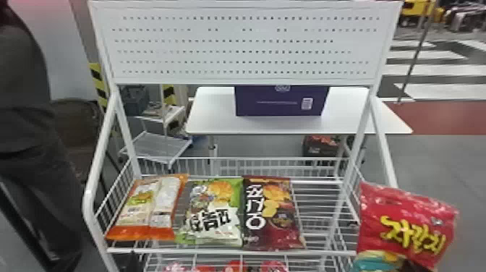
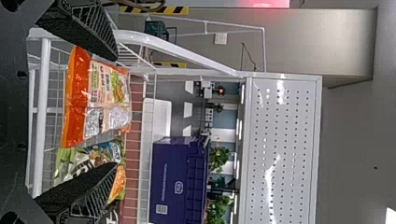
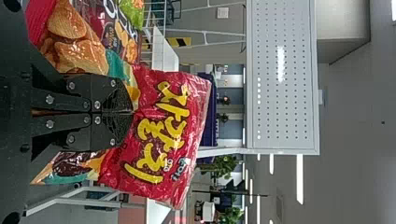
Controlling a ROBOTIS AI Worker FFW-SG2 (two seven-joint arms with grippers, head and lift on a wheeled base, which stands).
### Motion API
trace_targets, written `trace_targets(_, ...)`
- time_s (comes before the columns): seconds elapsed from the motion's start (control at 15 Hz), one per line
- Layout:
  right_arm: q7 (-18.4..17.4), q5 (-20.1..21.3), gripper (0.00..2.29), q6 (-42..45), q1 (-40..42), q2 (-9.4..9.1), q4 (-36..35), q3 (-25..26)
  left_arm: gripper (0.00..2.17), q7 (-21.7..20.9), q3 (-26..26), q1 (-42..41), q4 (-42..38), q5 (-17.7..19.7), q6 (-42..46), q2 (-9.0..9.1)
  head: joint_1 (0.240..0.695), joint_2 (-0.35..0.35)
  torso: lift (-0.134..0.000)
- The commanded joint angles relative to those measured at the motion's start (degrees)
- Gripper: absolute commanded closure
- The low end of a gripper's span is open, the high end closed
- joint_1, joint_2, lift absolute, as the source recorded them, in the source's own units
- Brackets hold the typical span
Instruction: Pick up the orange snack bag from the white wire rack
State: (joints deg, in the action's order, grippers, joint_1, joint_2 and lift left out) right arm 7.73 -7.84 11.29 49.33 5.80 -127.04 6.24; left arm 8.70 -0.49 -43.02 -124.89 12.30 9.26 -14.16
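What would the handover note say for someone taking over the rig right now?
Left gripper: open, empty, facing the orange snack bag.
Right gripper: shut on a red snack bag, held beside the rack's right side.
Orange snack bag: on the white wire rack, at the left end, beside a green snack bag.
Done: orange bag not yet gripped.
Left: grasp and lift it, probably with the left gripper.

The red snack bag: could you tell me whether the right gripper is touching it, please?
Touching: the right wrist view shows the right gripper shut on the red snack bag, with its film gathered around the fingertips.
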Motion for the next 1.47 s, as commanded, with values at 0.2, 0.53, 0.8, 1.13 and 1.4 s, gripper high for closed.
trace_targets(0.2,0.0,0.1,2.22,0.0,-0.2,-0.18,0.1,-0.2,0.08,0.0,0.1,0.1,0.0,0.0,0.1,-0.17,0.499,0.000,0.000)
trace_targets(0.53,0.0,0.2,2.22,0.0,-0.1,-0.18,0.1,-0.2,0.08,0.1,-0.3,0.9,0.7,0.0,-0.1,-0.25,0.499,0.000,0.000)
trace_targets(0.8,0.0,0.3,2.22,0.2,0.3,-0.18,-0.1,-0.4,0.08,-0.1,-3.8,13.1,9.5,0.9,-4.8,0.36,0.499,0.000,0.000)
trace_targets(1.13,0.0,0.3,2.22,0.4,1.0,0.00,-0.1,-0.9,0.09,0.4,-7.5,29.4,24.5,1.9,-7.5,0.71,0.499,0.000,0.000)
trace_targets(1.4,0.0,0.5,2.22,0.4,0.9,0.00,-0.1,-1.1,0.09,1.0,-8.7,38.9,36.6,2.4,-8.0,0.71,0.499,0.000,0.000)
